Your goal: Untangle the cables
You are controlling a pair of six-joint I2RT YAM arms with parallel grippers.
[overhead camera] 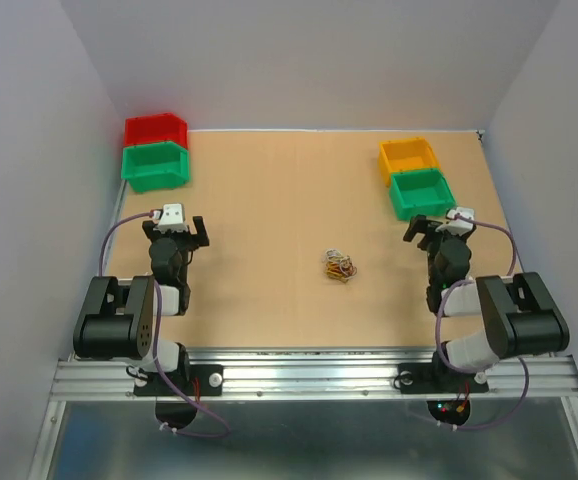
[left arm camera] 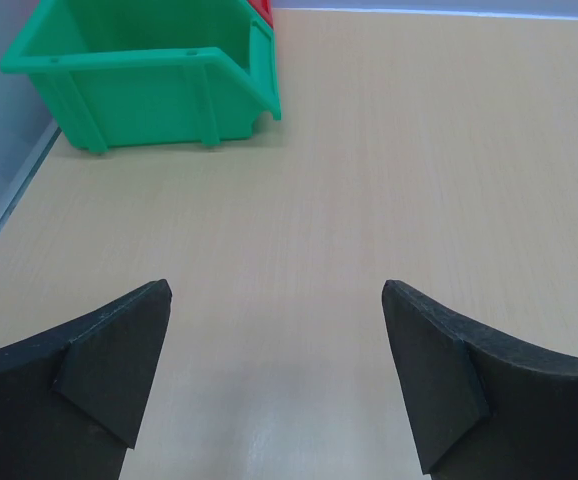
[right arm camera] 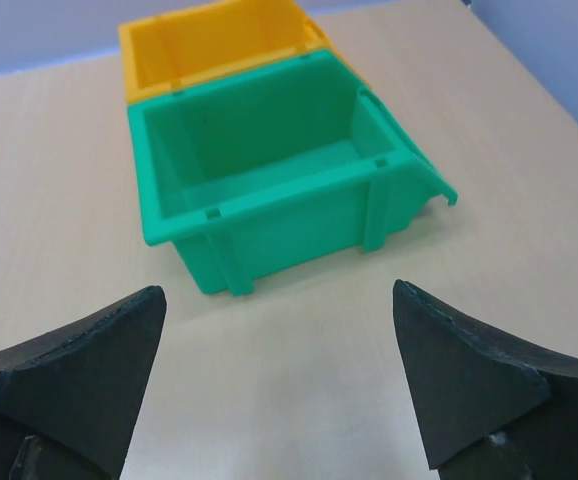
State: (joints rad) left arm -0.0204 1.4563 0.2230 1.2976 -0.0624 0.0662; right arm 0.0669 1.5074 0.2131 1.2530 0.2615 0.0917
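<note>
The cables (overhead camera: 339,265) lie in a small tangled knot of thin yellow, orange, red and whitish wires on the wooden table, midway between the arms. My left gripper (overhead camera: 176,232) is open and empty at the left side, well left of the knot; in its wrist view (left arm camera: 277,300) only bare table shows between the fingers. My right gripper (overhead camera: 431,229) is open and empty at the right side, right of the knot; in its wrist view (right arm camera: 279,300) bare table shows between the fingers. The knot is out of both wrist views.
A red bin (overhead camera: 155,130) and a green bin (overhead camera: 154,166) stand at the back left; the green one (left arm camera: 144,70) shows ahead of the left gripper. A yellow bin (overhead camera: 407,157) and a green bin (overhead camera: 422,192) stand at the back right, close ahead of the right gripper (right arm camera: 269,180).
</note>
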